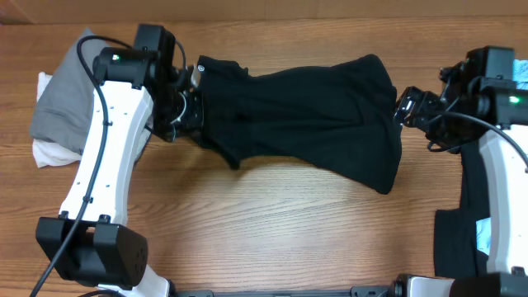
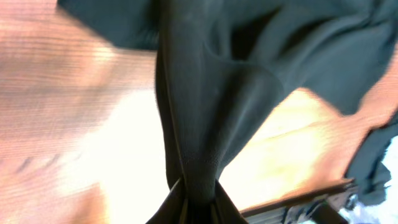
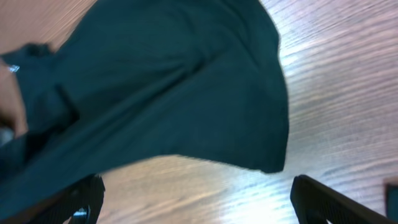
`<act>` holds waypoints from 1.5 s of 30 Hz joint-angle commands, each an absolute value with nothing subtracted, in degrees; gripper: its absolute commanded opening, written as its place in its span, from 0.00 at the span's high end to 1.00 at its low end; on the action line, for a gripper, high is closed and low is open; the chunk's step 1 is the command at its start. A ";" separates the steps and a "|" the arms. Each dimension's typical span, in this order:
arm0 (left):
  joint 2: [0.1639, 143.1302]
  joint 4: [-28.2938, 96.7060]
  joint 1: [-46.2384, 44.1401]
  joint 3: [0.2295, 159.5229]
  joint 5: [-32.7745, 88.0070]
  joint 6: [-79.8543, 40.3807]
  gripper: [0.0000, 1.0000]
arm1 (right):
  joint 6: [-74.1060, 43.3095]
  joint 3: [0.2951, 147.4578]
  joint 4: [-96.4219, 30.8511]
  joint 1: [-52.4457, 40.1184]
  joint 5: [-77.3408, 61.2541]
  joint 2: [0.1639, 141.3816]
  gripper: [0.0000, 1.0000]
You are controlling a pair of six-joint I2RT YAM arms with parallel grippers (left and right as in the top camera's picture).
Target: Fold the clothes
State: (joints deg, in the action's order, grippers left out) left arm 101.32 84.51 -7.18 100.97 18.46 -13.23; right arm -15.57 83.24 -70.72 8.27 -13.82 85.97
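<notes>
Closest to the overhead lens stands the left arm (image 1: 107, 165), its white link running from the near left corner of the bench (image 1: 272, 223) up toward the far side. Left of it, at the far left edge, a gray garment (image 1: 62, 103) lies crumpled over a white cloth (image 1: 45, 153) that shows at its near side.

The left fingers (image 2: 168, 211) are pinched narrow on a bunched fold of the black T-shirt (image 1: 305, 115). From the wrist, the fabric tapers down into them and hangs taut above the wood. A small white round logo (image 1: 203, 68) shows at the shirt's far left end, just beside that wrist.

The shirt itself stretches across the middle of the bench on the far side, narrow at the left and flaring wider to the right. Its right hem drops toward the near side.

At that right edge sit the right fingers (image 3: 326, 199), spread wide and gripping nothing, with the hem lying just ahead of them. Whether they touch the cloth I cannot tell.

In the near right corner lies another black garment (image 1: 458, 243), with a light-blue patch (image 1: 484, 235) on it, partly under the right arm (image 1: 503, 165).
</notes>
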 commanded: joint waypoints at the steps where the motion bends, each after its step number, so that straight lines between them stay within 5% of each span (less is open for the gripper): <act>1: 102.35 85.17 -8.49 99.42 13.43 -11.75 0.87 | -19.92 77.06 -67.94 9.23 -11.20 87.61 0.00; 10: 102.41 83.96 -11.38 91.55 10.17 -12.25 0.87 | -22.20 61.06 -64.03 10.33 -11.60 91.92 0.22; 17: 102.41 83.57 -11.38 90.13 9.23 -12.25 0.87 | -25.74 51.57 -54.89 10.37 -16.03 92.60 0.22; 23: 102.41 84.40 -11.27 90.13 7.49 -12.25 0.84 | -32.99 45.84 -45.67 10.35 -19.59 92.71 0.33; 27: 102.41 84.40 -11.27 90.13 6.98 -12.23 0.83 | -33.54 44.51 -42.65 10.37 -19.51 92.73 0.56; 30: 102.41 84.49 -11.27 90.13 6.81 -12.23 0.82 | -34.30 44.62 -43.86 10.44 -17.47 92.68 0.96; 39: 102.41 86.76 -11.27 90.11 3.90 -12.21 0.82 | -28.14 55.70 -60.25 18.50 -2.94 90.35 0.96; 45: 102.41 86.21 -11.68 87.94 6.90 -12.23 0.62 | -26.94 63.55 -67.46 24.27 0.78 87.39 0.96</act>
State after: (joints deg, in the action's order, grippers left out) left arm 101.82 86.39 -11.27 89.95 5.30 -12.84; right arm -28.23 60.14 -66.74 22.28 -3.51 90.15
